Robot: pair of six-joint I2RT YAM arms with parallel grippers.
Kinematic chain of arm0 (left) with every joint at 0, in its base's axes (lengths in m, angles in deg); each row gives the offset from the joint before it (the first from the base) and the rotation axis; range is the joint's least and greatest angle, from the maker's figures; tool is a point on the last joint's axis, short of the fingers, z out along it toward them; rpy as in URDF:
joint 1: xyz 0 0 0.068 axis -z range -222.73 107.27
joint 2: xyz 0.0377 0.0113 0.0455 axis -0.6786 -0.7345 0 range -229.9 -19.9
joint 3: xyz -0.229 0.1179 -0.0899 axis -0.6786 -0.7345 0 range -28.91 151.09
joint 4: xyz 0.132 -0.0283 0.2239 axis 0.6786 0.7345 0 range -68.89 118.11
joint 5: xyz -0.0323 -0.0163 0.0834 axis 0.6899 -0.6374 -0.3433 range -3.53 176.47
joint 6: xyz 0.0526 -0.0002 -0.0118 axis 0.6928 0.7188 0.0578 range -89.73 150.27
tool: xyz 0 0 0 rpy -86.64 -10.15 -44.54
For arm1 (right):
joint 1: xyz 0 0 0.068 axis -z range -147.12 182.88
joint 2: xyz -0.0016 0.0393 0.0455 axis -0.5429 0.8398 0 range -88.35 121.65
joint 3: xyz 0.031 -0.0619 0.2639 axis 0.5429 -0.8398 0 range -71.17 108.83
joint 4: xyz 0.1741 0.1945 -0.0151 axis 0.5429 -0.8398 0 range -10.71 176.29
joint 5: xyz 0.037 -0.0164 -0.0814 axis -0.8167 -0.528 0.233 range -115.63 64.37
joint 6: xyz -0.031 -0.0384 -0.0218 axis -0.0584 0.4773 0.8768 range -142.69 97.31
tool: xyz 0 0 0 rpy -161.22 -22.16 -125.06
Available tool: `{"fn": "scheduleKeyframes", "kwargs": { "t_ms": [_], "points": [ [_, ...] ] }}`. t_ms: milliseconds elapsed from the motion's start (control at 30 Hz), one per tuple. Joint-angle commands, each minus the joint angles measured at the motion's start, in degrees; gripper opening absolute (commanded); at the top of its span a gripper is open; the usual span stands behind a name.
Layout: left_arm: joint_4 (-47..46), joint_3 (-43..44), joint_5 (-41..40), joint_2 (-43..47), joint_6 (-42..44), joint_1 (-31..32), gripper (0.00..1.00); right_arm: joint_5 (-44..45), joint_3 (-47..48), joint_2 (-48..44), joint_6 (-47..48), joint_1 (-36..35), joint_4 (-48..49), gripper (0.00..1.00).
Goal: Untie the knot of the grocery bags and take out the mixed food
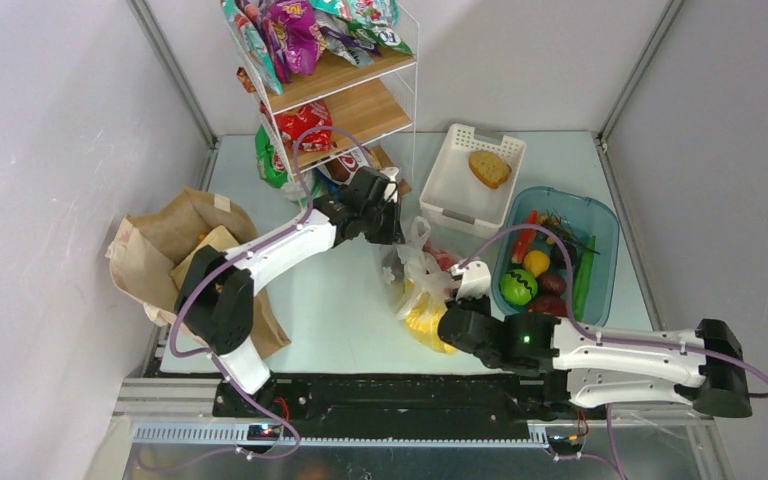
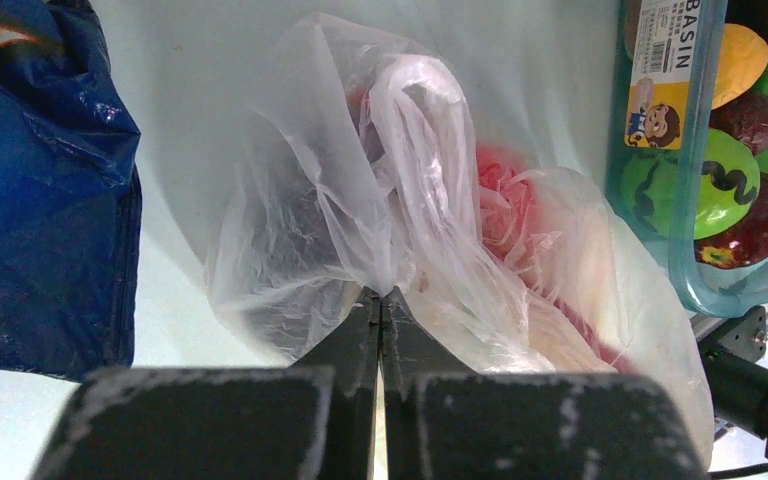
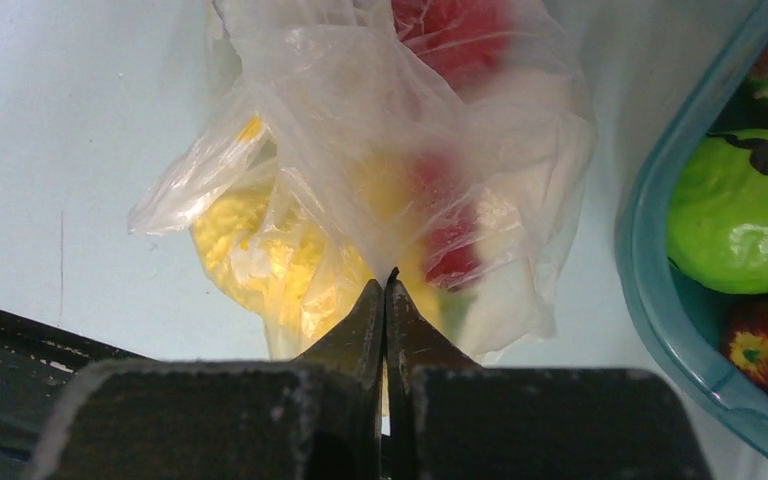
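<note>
The clear plastic bag (image 1: 418,285) lies mid-table with yellow fruits (image 1: 428,325) and red food inside. My left gripper (image 1: 392,228) is shut on the bag's film at its far end; in the left wrist view the jaws pinch gathered plastic (image 2: 382,285), with red food (image 2: 505,195) behind. My right gripper (image 1: 447,318) is shut on the bag's near end; in the right wrist view the jaws pinch film (image 3: 386,278) over yellow fruit (image 3: 250,250) and a red item (image 3: 450,240). The brown paper bag (image 1: 175,250) lies at the left.
A blue-tinted tub (image 1: 558,262) of toy produce stands right of the bag. A white basket (image 1: 452,178) with a bread slice (image 1: 489,168) sits behind. A wire shelf (image 1: 335,85) of snack packets stands at the back. A blue packet (image 2: 40,190) lies left in the left wrist view.
</note>
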Motion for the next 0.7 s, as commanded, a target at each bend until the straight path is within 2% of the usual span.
{"fn": "scheduleKeyframes", "kwargs": {
  "t_ms": [0,33,100,133,167,200,233,267,333,467,667],
  "points": [
    [-1.2,0.2,-2.3,2.9,1.0,-0.6,0.00,1.0,-1.5,-3.7,-1.3,0.0,-2.8,0.00],
    [-1.2,0.3,-2.1,2.9,1.0,-0.5,0.00,0.5,-1.5,-4.4,0.7,0.0,-2.2,0.00],
    [-1.3,0.2,-1.4,3.2,0.8,-0.4,0.00,-1.3,-1.4,-5.8,3.2,-0.1,-0.7,0.08],
    [-1.3,0.2,-1.2,3.3,0.6,-0.4,0.00,-2.8,-1.3,-7.1,4.9,-0.1,0.3,0.21],
    [-1.3,0.2,-0.7,3.3,0.6,-0.3,0.00,-3.7,-1.3,-7.7,5.8,-0.1,0.9,0.30],
    [-1.3,0.2,-0.5,3.6,0.5,-0.2,0.00,-5.5,-0.9,-9.1,7.2,-0.2,1.8,0.48],
    [-1.3,0.1,0.0,3.7,0.3,-0.2,0.00,-6.2,-0.7,-9.8,7.7,-0.3,2.1,0.56],
    [-1.3,0.1,0.2,3.9,0.1,-0.2,0.00,-7.5,0.0,-11.1,8.6,-0.4,2.4,0.69],
    [-1.3,0.1,0.9,3.9,-0.1,-0.1,0.00,-8.7,1.3,-12.8,9.8,-0.4,2.7,0.82],
    [-1.3,0.1,0.9,3.9,0.0,-0.1,0.00,-8.4,4.2,-13.5,13.3,-0.2,3.4,0.96],
    [-1.4,0.0,0.5,4.0,0.3,0.0,0.00,-9.4,9.6,-6.4,18.8,5.4,3.7,0.99]
  ]
}}
